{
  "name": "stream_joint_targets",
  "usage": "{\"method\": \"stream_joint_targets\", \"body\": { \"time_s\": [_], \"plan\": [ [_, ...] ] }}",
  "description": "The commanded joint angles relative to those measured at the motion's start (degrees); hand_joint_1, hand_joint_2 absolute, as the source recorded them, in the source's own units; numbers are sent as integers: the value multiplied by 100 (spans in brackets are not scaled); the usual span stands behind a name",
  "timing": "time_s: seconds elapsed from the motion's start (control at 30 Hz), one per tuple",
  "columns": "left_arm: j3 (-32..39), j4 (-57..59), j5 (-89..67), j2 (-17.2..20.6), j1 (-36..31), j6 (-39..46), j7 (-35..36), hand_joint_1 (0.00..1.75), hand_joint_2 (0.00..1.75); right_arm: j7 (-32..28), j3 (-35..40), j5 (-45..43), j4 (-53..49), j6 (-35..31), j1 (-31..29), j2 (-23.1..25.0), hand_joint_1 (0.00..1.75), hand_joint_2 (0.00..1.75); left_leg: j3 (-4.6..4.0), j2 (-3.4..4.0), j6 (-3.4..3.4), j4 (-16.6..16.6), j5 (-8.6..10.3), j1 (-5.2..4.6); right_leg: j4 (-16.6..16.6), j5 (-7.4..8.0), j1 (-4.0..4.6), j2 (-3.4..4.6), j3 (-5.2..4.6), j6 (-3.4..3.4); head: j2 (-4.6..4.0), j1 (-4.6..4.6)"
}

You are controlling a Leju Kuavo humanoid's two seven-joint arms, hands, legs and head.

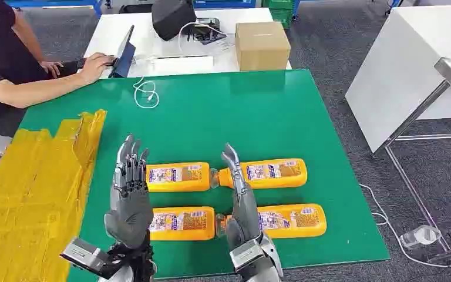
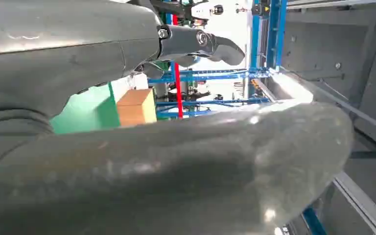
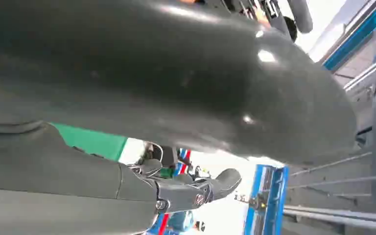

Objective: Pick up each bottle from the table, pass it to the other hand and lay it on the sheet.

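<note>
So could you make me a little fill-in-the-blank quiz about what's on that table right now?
1. ____ orange bottles lie on the green table.
2. The yellow sheet lies on the robot's ____ side.
3. The left hand and the right hand each hold ____.
4. A person's hand rests by a laptop, and past the table's far edge stands a cardboard ____.

Missing words: four; left; nothing; box

Four orange bottles [image 1: 238,197] lying flat, two rows; yellow sheet [image 1: 32,188] left.
</note>
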Motion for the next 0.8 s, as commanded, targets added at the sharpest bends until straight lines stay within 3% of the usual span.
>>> {"method": "stream_joint_targets", "body": {
  "time_s": [0.03,0.07,0.37,0.4,0.43,0.47,0.5,0.63,0.7,0.77,0.8],
  "plan": [
    [-107,218,10,188,-93,28,15,0,0,94,107,-22,370,158,-127,-124,0,0,19,2,2,-9,-3,4,-15,0,5,2,22,-7,0,0],
    [-102,232,10,185,-95,29,15,0,0,106,114,-7,397,159,-141,-115,0,175,17,3,2,-9,-2,3,-13,1,4,3,19,-6,0,0],
    [-56,254,38,148,-100,13,15,0,0,259,157,115,616,227,-202,-112,0,175,14,5,1,-9,-1,2,-12,2,3,4,15,-6,0,0],
    [-42,274,60,138,-108,-15,15,0,0,468,194,-91,710,572,-240,-133,0,175,22,7,2,-10,-3,5,-17,1,7,6,24,-9,0,0],
    [-26,278,95,137,-104,-104,15,0,0,595,238,-658,797,1358,-267,-217,0,175,20,7,2,-11,-2,3,-15,2,5,6,21,-7,0,0],
    [-24,315,136,125,-127,-246,15,0,0,711,287,-1156,968,2098,-311,-313,0,0,20,5,2,-11,-1,3,-16,3,4,5,22,-5,0,0],
    [37,367,199,57,-193,-324,15,0,0,561,323,-1228,1228,2410,-369,-462,0,0,19,5,2,-12,0,2,-16,4,3,5,20,-4,0,0],
    [125,363,187,19,-188,-326,15,0,0,504,117,-1476,1246,2582,-261,-450,0,0,13,-6,2,-9,2,0,-11,1,0,-5,16,-2,0,0],
    [131,426,258,-1,-233,-546,15,0,0,444,300,-1729,1135,3368,-280,-653,0,0,16,-4,3,-11,1,1,-16,2,2,-3,20,-4,0,0],
    [113,522,268,-46,-308,-618,15,0,0,368,416,-1754,1117,3671,-299,-774,0,0,19,-3,4,-10,0,3,-19,3,4,-3,25,-4,0,-2],
    [95,656,306,-97,-409,-776,15,0,0,-25,519,-1955,1075,4320,-348,-889,0,0,13,-5,3,-8,1,1,-14,2,2,-5,18,-3,0,2]
  ]
}}
